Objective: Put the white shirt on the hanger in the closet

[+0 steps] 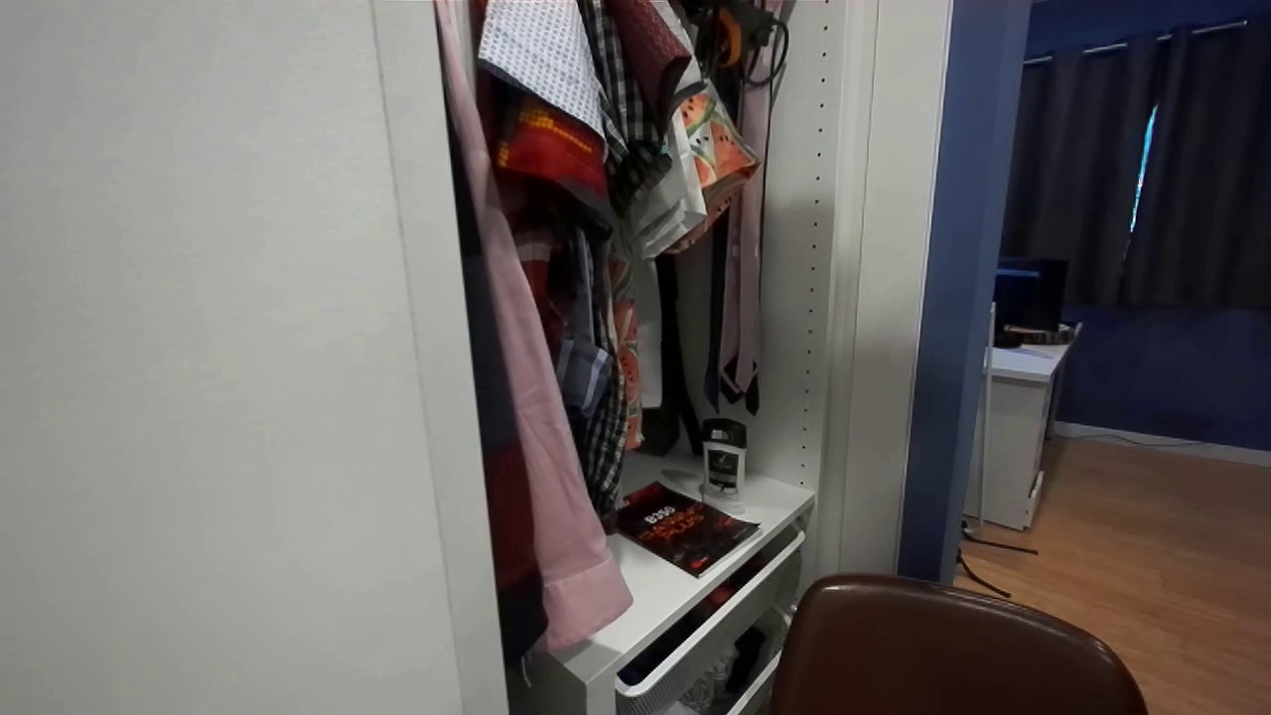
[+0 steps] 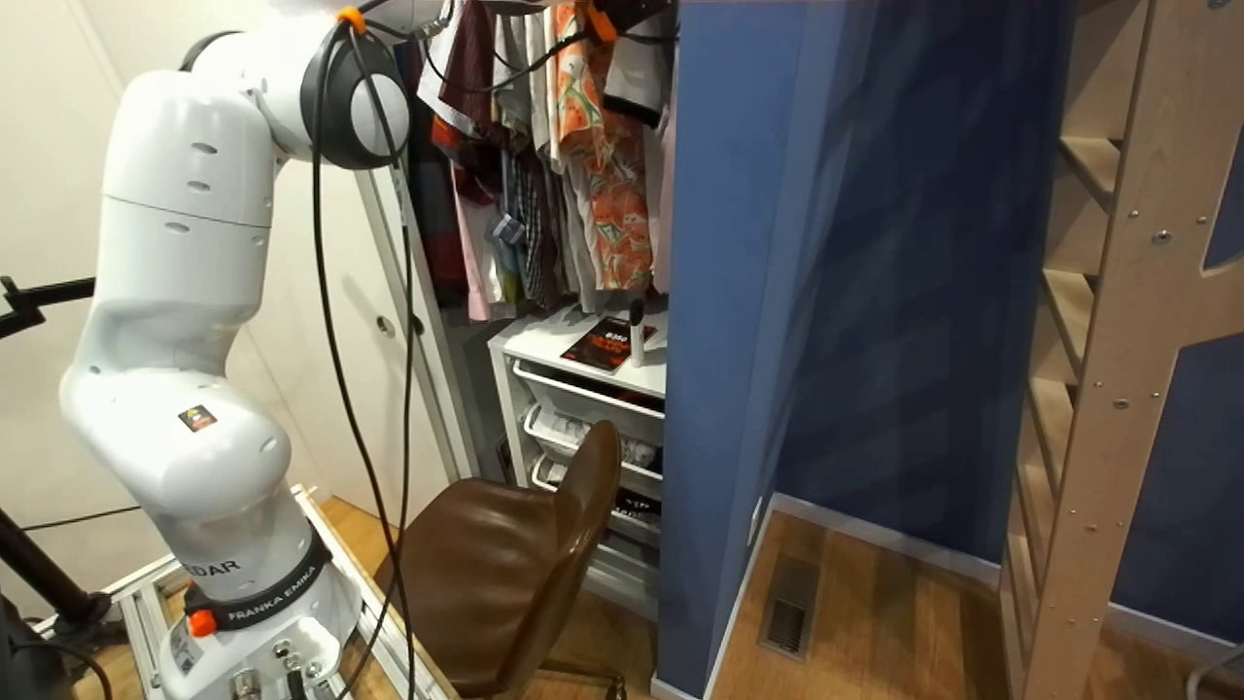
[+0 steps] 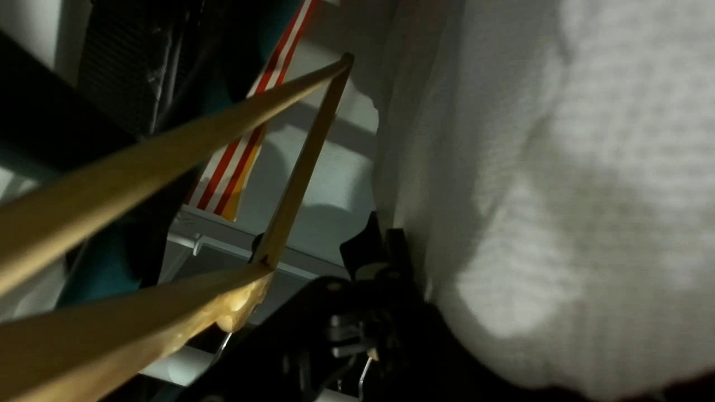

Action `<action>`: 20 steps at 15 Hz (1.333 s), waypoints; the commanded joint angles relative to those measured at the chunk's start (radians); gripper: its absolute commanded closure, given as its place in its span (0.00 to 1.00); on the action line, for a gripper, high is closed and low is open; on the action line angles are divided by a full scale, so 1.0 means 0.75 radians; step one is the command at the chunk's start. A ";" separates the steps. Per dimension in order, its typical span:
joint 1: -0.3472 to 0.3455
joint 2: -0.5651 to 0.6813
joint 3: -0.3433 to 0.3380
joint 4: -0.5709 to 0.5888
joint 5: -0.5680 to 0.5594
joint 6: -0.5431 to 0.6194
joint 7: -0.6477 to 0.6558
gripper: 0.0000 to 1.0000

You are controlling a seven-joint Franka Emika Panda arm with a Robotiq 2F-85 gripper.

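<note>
The white shirt fills the right side of the wrist view, very close, wrinkled and lit. My gripper is at its left edge. The visible black finger leans in against the cloth, the jaws partly open; the opposite finger is hidden. A bare wooden hanger lies left of the gripper. A second hanger's metal hook shows below, its body hidden. The closet shows in both exterior views. There only black and orange wrist parts show at its top; the jaws are hidden.
A brown chair stands before the closet. The white ledge bears a dark booklet and a deodorant stick. A pink garment, patterned clothes and ties crowd the closet. A blue wall edges it.
</note>
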 commanded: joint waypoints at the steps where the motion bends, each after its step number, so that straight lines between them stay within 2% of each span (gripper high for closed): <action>1: -0.002 -0.054 -0.035 -0.041 -0.074 -0.061 0.099 0.36; 6: -0.046 -0.253 -0.101 -0.236 -0.150 -0.268 0.296 0.02; 9: -0.032 -0.382 -0.176 -0.392 -0.299 -0.375 0.527 0.00; 14: -0.061 -0.563 -0.207 -0.619 -0.790 -0.529 1.050 0.00; 17: -0.093 -0.608 -0.199 -0.583 -1.027 -0.713 1.355 0.00; 18: -0.066 -0.626 -0.234 -0.572 -1.071 -0.781 1.430 0.00; 20: -0.077 -0.654 -0.233 -0.542 -1.154 -0.919 1.572 0.00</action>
